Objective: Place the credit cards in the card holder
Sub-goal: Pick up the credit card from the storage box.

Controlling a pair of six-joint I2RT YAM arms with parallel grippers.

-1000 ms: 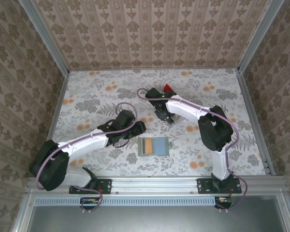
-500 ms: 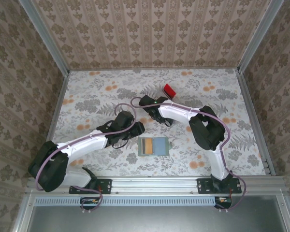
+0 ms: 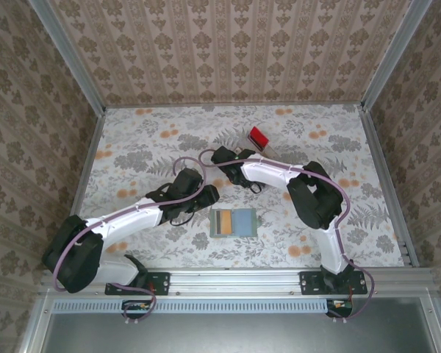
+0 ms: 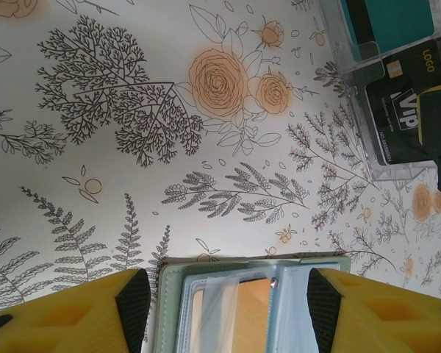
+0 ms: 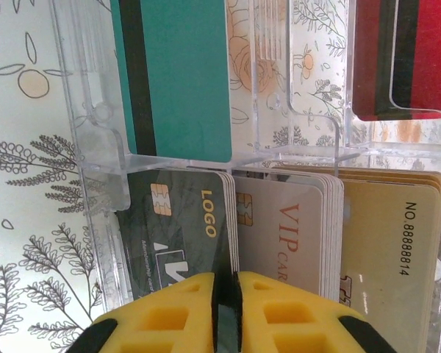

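The card holder (image 3: 233, 222) lies open on the floral table, sage green, with clear slots inside. In the left wrist view its top edge (image 4: 250, 268) sits between the fingers of my open left gripper (image 4: 228, 301), which hovers over it. The credit cards stand in a clear tray (image 5: 95, 169): teal (image 5: 180, 73), red (image 5: 404, 59), a dark stack (image 5: 180, 228), a whitish stack (image 5: 287, 235) and tan (image 5: 389, 243). My right gripper (image 5: 226, 278) is closing on the edge of a dark card. From above, the red card (image 3: 259, 136) shows beside the right gripper (image 3: 224, 157).
The tray's corner with the teal card (image 4: 386, 22) and dark card (image 4: 400, 110) lies just beyond the wallet in the left wrist view. Metal rails (image 3: 382, 169) and patterned walls enclose the table. The left gripper (image 3: 208, 195) sits close to the right arm's wrist.
The right gripper has turned and moved slightly left, uncovering more of the red card, and its jaws are closing on the dark card. The left arm has held still.
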